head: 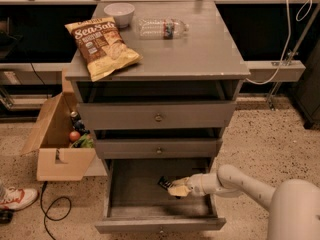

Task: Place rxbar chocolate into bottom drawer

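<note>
The placing step is in hand. The bottom drawer [135,196] stands pulled open, and the end effector [176,188] hangs low inside it, right of the middle, pinching the rxbar chocolate [164,183], whose dark end juts out past the fingertips. The next move, I judge, is a slight descent and a clean release. Farther back, on the bench [200,49], lie the Sea Salt chip bag [101,46] and a clear plastic bottle [161,28].
</note>
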`<state>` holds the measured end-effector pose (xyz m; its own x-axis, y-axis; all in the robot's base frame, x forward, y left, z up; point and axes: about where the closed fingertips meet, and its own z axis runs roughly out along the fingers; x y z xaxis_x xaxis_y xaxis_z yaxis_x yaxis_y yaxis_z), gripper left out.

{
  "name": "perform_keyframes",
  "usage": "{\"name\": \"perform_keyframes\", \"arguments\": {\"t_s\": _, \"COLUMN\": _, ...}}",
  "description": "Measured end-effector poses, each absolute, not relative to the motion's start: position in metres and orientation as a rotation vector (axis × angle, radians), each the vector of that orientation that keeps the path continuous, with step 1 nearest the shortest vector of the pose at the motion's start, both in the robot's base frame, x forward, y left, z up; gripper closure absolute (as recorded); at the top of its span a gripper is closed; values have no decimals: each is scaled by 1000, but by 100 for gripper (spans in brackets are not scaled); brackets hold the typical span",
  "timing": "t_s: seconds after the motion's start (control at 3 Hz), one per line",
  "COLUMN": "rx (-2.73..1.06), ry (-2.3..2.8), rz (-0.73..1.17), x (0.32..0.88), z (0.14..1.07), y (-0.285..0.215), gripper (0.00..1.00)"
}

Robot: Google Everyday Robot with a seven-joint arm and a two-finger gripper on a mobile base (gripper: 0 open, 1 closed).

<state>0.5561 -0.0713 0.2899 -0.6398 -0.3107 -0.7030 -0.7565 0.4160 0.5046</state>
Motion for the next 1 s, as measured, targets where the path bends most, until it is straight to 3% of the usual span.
{"name": "perform_keyframes", "arguments": {"t_s": 0.67, "rx": -901, "ry": 2274, "rz": 1057, "x": 583, "z": 212, "y": -66, "gripper": 96}}
{"name": "perform_keyframes", "arguments": {"t_s": 1.0, "rx": -915, "ry": 2283, "rz": 1042, "x": 593, "z": 194, "y": -61, "gripper": 74}}
